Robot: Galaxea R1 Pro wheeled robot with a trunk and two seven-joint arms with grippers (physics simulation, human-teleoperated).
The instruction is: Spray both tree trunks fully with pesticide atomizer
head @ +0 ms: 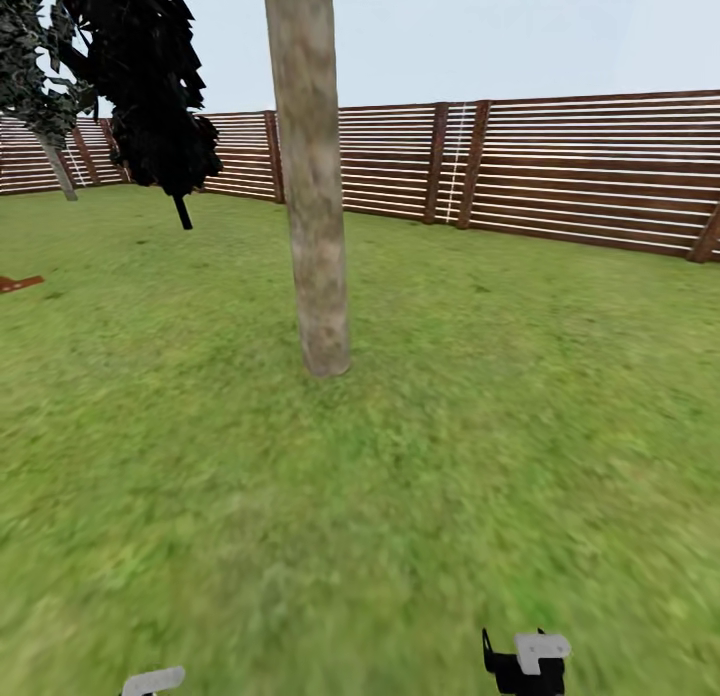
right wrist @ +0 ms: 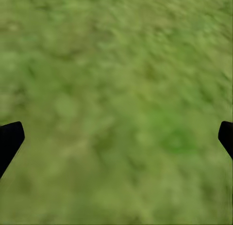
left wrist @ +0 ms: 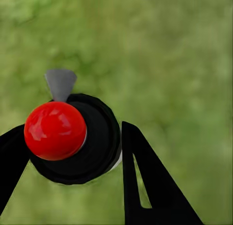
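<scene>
In the left wrist view the pesticide atomizer (left wrist: 92,147) is seen from above: a dark round body, a red ball on top and a light-grey nozzle tab. My left gripper (left wrist: 68,142) is shut on it, one black finger on each side. Its light-grey cap (head: 152,681) peeks in at the head view's bottom edge. A thick mottled grey-brown tree trunk (head: 315,196) rises from the grass straight ahead, some way off. My right gripper (head: 525,666) sits low at the bottom right, and its fingertips (right wrist: 9,137) are spread wide over bare grass, open and holding nothing.
A brown slatted fence (head: 560,166) runs along the back of the lawn. A dark broad-leaved shrub (head: 150,86) and a farther tree with a pale stem (head: 58,168) stand at the back left. A small reddish-brown object (head: 20,283) lies on the grass at the left edge.
</scene>
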